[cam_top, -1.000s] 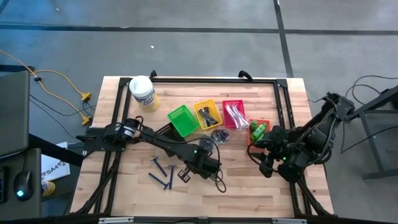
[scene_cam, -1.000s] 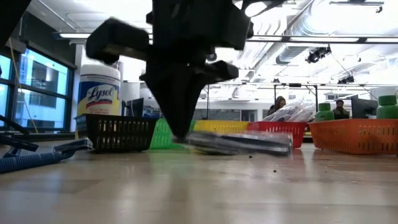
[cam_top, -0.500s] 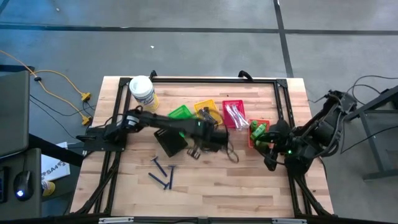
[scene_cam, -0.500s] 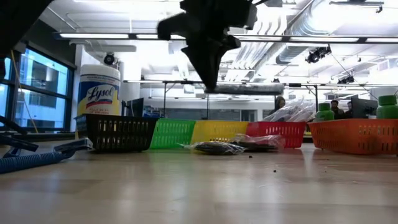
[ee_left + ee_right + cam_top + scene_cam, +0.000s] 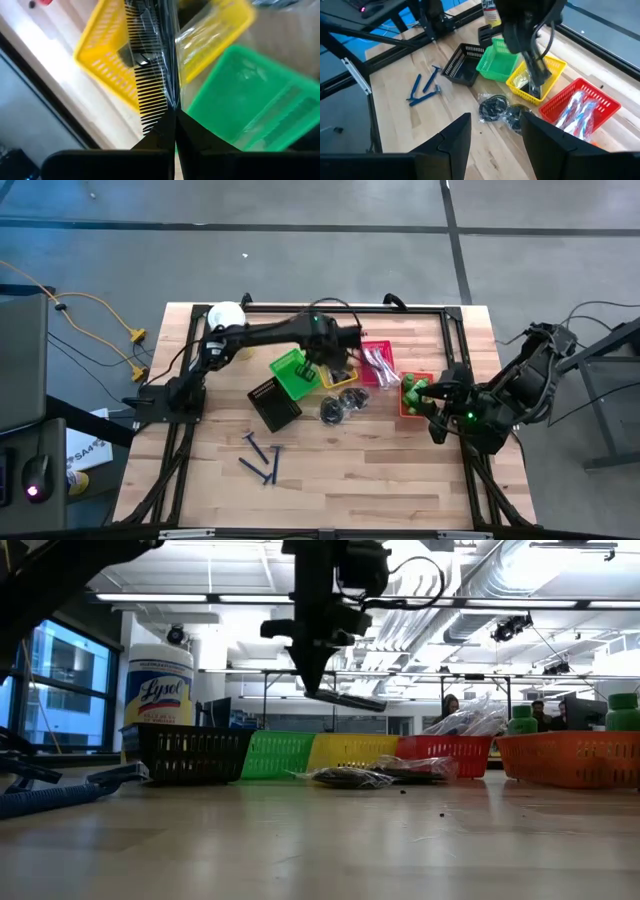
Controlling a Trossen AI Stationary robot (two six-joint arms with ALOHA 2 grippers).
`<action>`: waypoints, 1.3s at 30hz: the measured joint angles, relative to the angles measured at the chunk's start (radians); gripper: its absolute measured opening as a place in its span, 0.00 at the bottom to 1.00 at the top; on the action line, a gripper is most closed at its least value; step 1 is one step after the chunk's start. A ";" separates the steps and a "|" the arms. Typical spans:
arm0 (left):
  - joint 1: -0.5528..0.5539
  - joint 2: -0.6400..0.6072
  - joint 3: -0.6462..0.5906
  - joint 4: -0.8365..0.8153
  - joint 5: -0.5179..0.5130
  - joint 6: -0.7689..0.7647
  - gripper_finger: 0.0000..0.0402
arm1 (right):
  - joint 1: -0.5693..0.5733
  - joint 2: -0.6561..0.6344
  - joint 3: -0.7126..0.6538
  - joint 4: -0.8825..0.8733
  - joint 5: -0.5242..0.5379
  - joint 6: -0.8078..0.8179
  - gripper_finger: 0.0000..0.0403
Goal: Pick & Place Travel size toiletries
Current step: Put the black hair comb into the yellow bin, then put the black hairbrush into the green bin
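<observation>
On the tabletop (image 5: 400, 470) I had the baskets lined up: black (image 5: 273, 403), green (image 5: 295, 372), yellow (image 5: 334, 364), red (image 5: 376, 363), and the orange one (image 5: 412, 396) with green bottles (image 5: 415, 389) in it. My left tool (image 5: 175, 114) hung above the yellow basket, its fingers (image 5: 160, 131) clamped together on a clear-wrapped black comb (image 5: 152, 75), pinched only at the wrapper's tip.

My main worry was that thin pinch: the film could slip and drop the comb early, and since the tool sat near the border of the yellow and green baskets, it might land in the wrong one or straddle both rims. The comb also hung long and slanted in the low view, so on release it might catch the yellow wall and tip out. I couldn't quite tell how far over the yellow basket it was centred.

My right tool (image 5: 492, 131) waited, fingers apart and empty, near the orange basket. Two bagged dark round pieces (image 5: 342, 404) lay on the tabletop before the baskets, and blue razors (image 5: 262, 458) lay nearer the front edge, still unsorted.
</observation>
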 joint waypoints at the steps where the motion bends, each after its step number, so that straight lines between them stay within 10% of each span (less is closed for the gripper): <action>1: 0.017 0.000 0.000 0.005 0.000 0.020 0.00 | -0.007 0.000 0.000 0.000 -0.001 0.000 0.41; 29: 0.071 0.053 -0.017 0.058 0.064 0.333 0.01 | -0.116 0.001 0.000 -0.002 -0.014 -0.110 0.41; 39: 0.044 0.077 -0.016 0.200 -0.093 0.287 0.34 | -0.116 0.001 0.000 -0.001 -0.095 -0.143 0.41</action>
